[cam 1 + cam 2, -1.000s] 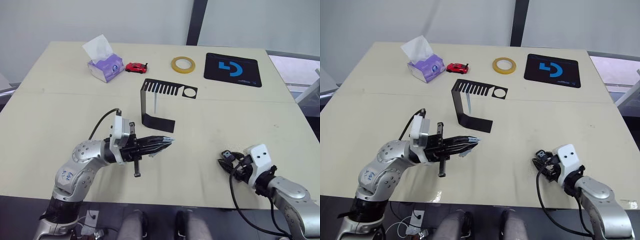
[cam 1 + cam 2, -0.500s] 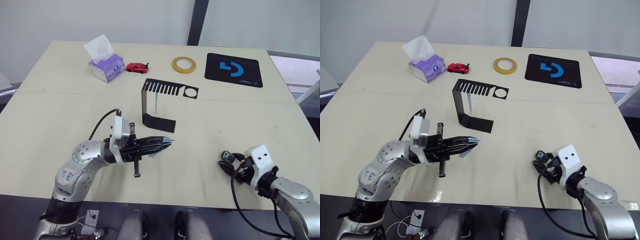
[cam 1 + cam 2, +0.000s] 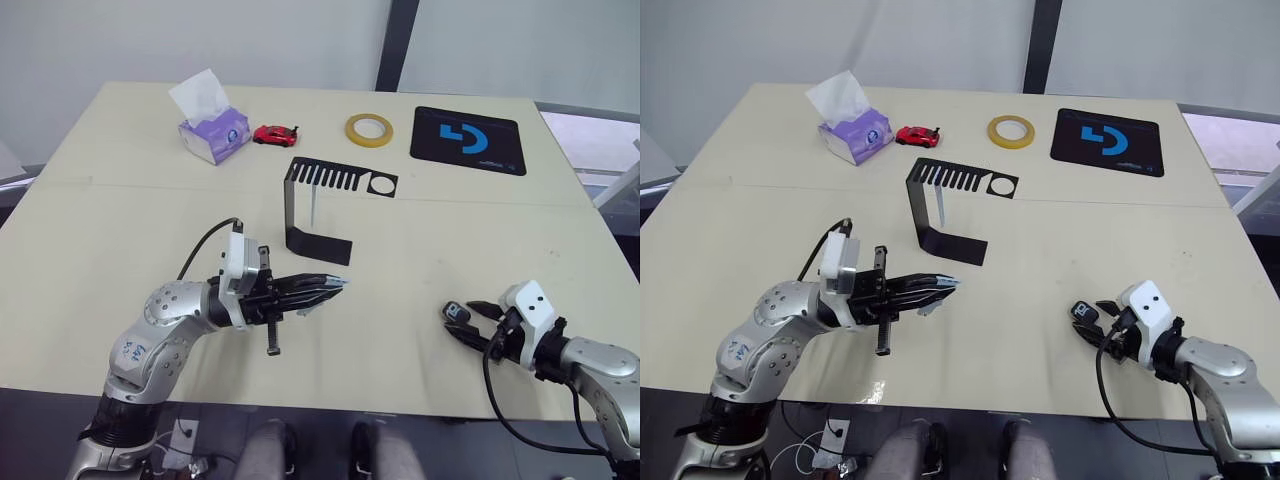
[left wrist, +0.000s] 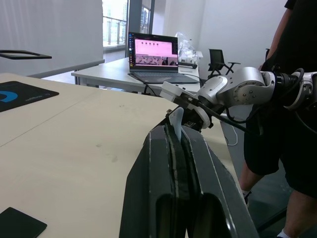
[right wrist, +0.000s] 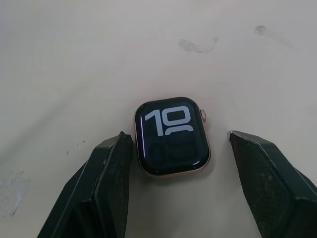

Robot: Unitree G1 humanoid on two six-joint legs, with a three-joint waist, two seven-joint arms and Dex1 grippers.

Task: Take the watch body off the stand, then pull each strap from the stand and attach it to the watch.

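- Your right gripper (image 5: 176, 163) is part open around the watch body (image 5: 172, 136), much as it was a second ago: its fingers (image 5: 106, 168) stand apart, one either side of the case with bare surface showing between.
- The watch body now lies flat and face up on the surface (image 3: 120, 220), near the front edge toward the right corner, white digits showing. From the head view you see it just ahead of the right gripper (image 3: 478, 325), which has shifted only slightly sideways.
- Your left gripper (image 3: 338, 286) has not moved over the last second; it hovers front of centre, fingers (image 4: 163, 163) pressed narrow on a pale blue strap (image 4: 176, 121) whose tip pokes out between them.
- The stand (image 3: 318, 212) sits mid-surface, and a second pale strap (image 3: 312, 205) hangs under its slotted top plate.
- What that means, as I read it: the body is off the stand and parked, one strap is in hand, so the next job is bringing strap and case together. You may need to grip the case, since a loose one could slide when the strap pushes in.
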